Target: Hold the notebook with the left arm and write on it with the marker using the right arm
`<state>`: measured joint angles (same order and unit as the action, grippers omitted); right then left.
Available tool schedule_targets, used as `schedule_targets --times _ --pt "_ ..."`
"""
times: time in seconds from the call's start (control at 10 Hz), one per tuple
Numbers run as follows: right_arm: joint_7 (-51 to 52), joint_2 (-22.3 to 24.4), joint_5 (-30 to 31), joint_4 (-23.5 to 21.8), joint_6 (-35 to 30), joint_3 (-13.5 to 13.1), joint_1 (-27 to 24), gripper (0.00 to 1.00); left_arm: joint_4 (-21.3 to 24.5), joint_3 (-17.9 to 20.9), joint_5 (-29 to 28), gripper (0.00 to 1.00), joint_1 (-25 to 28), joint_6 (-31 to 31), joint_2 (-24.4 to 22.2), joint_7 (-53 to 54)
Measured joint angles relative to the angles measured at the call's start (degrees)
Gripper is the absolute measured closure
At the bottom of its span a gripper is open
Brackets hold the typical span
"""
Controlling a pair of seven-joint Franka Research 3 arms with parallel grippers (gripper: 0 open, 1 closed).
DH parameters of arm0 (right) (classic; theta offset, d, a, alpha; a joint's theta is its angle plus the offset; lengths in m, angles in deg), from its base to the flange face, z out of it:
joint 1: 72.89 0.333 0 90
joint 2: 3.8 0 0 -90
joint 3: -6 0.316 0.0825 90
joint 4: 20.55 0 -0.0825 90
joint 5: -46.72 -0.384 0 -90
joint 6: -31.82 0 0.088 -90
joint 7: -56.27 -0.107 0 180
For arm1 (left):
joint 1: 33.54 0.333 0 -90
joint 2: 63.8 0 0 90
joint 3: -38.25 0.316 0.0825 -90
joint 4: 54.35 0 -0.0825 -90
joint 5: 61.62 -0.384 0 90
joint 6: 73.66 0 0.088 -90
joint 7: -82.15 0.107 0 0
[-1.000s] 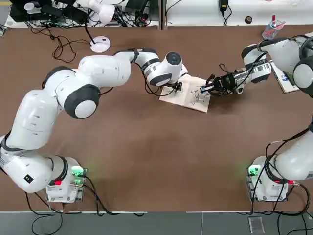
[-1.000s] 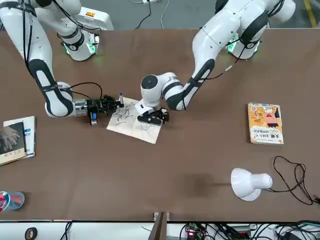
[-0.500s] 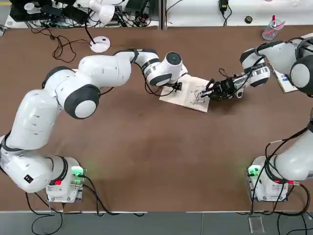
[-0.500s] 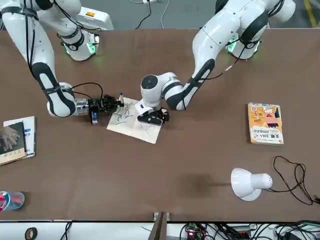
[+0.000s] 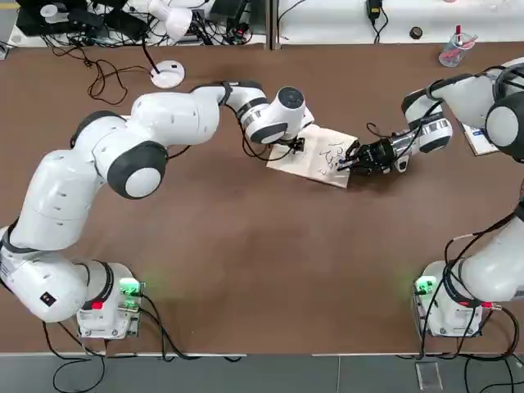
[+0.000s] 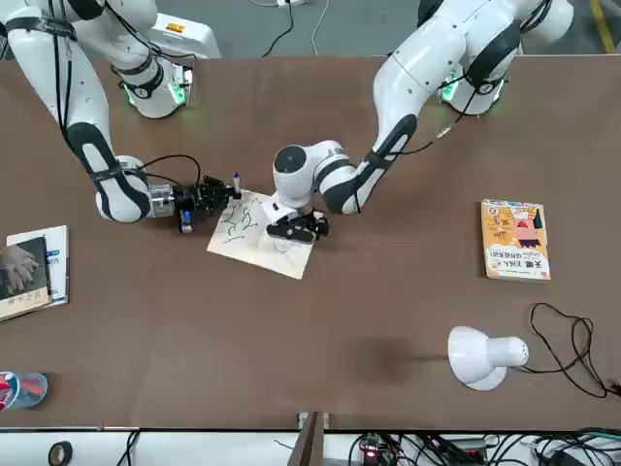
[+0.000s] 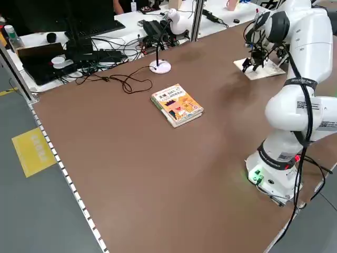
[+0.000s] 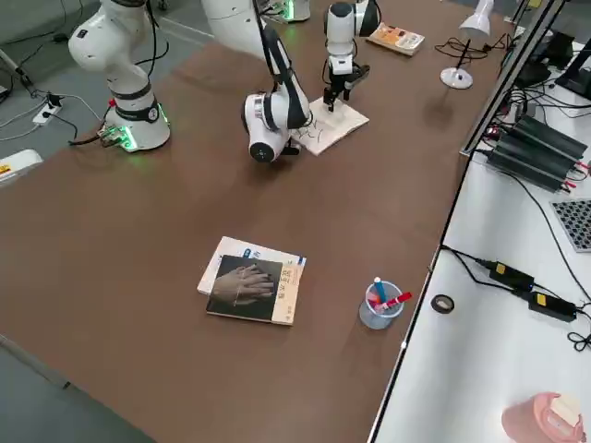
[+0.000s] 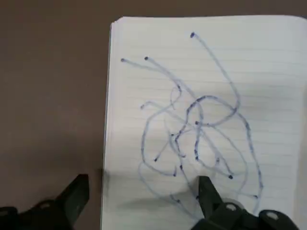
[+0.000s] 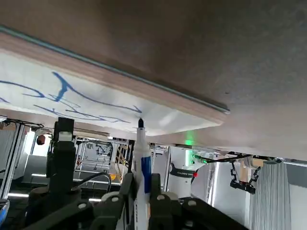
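Between the two grippers, near the table's middle, the notebook (image 5: 321, 154) lies flat on the brown table (image 5: 246, 246), open to a lined white page covered with dark scribbled lines. At its edge nearest the right gripper (image 5: 350, 159), the marker (image 10: 140, 158) is clamped between the shut fingers; its long axis stands upright, across the fingers, with the dark tip pointing down and meeting the page just inside that edge. In the front view the marker (image 6: 236, 184) shows only as a short stub beyond the fingertips, so its body is mostly hidden by the gripper. On the opposite side of the notebook, the left gripper (image 5: 296, 146) points down onto the page from above, its fingers spread apart: one fingertip (image 9: 207, 190) presses on the paper and the other (image 9: 76, 190) sits just off the page edge over the table. From overhead, the left arm's round wrist head (image 5: 291, 102) covers the notebook corner beneath it. Whether the marker tip actually touches the paper cannot be confirmed from the overhead view.
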<state>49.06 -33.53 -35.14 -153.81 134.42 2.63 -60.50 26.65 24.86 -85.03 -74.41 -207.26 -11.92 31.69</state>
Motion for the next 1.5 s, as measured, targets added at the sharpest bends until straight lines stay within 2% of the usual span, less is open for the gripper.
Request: schedule_targets --times 1.5 --pt "3.7 0.1 0.0 -0.5 1.8 0.2 1.4 0.83 0.0 0.0 0.0 0.00 0.0 0.0 0.0 0.0"
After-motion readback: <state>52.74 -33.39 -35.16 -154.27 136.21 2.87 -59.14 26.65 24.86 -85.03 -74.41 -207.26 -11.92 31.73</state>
